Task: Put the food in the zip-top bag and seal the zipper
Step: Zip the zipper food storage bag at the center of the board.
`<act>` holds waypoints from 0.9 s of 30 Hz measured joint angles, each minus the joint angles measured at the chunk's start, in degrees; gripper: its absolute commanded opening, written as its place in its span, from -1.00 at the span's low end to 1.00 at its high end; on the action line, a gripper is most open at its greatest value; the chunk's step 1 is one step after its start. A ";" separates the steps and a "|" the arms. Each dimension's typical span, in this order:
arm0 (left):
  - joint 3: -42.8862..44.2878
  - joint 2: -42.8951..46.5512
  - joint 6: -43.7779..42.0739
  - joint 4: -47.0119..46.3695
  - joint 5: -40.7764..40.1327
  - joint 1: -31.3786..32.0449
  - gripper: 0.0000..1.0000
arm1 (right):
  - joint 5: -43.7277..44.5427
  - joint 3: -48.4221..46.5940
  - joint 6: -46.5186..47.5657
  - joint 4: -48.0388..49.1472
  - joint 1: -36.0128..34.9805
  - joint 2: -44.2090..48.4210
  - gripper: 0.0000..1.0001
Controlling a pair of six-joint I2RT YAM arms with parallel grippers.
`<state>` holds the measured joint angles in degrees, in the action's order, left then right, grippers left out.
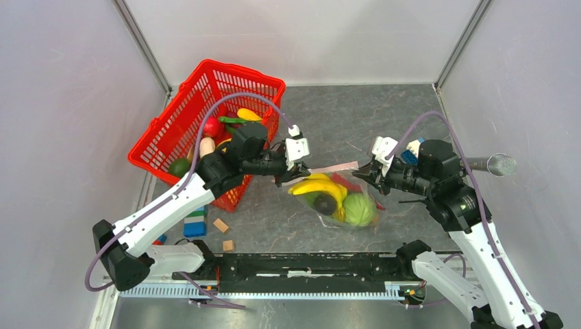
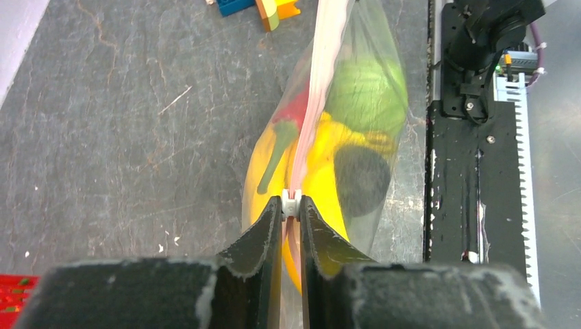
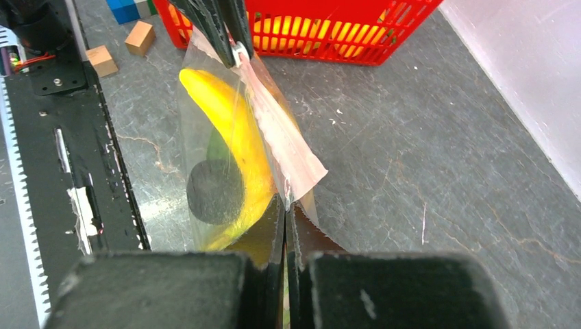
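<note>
**Slippage could spoil the seal**

We see the left gripper (image 2: pixel 292 209) pinching narrowly on the white slider (image 2: pixel 292 202) of the zipper (image 2: pixel 320 82), and the right gripper (image 3: pixel 286 209) clamped flat on the zip-top bag (image 3: pixel 192 116) at the strip's other end. The bag hangs between them near the red basket (image 1: pixel 171 130), food (image 1: pixel 360 209) inside. We judge two hazards: thin film sliding out of that right grip under tension, and the banana (image 3: pixel 229 123) crowding the mouth so the slider jams or skips.
</note>
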<state>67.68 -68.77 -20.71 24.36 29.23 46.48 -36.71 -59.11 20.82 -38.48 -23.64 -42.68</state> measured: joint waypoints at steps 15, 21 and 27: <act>-5.66 4.76 -0.09 3.63 -8.28 -2.19 -0.70 | 6.23 -0.13 -0.20 -0.68 -0.13 -0.68 -1.00; -6.23 6.60 -0.39 5.42 -10.93 -3.02 -0.69 | 7.93 -1.09 -0.20 -1.46 -0.26 -1.14 -1.00; -6.21 7.21 -0.48 8.44 -13.51 -3.67 -0.68 | 10.60 -2.34 -0.61 -2.60 -0.26 -1.05 -1.00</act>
<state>61.47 -61.56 -21.19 32.80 15.73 42.81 -26.11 -61.45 20.21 -41.08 -23.90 -43.72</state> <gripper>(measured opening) 0.174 0.003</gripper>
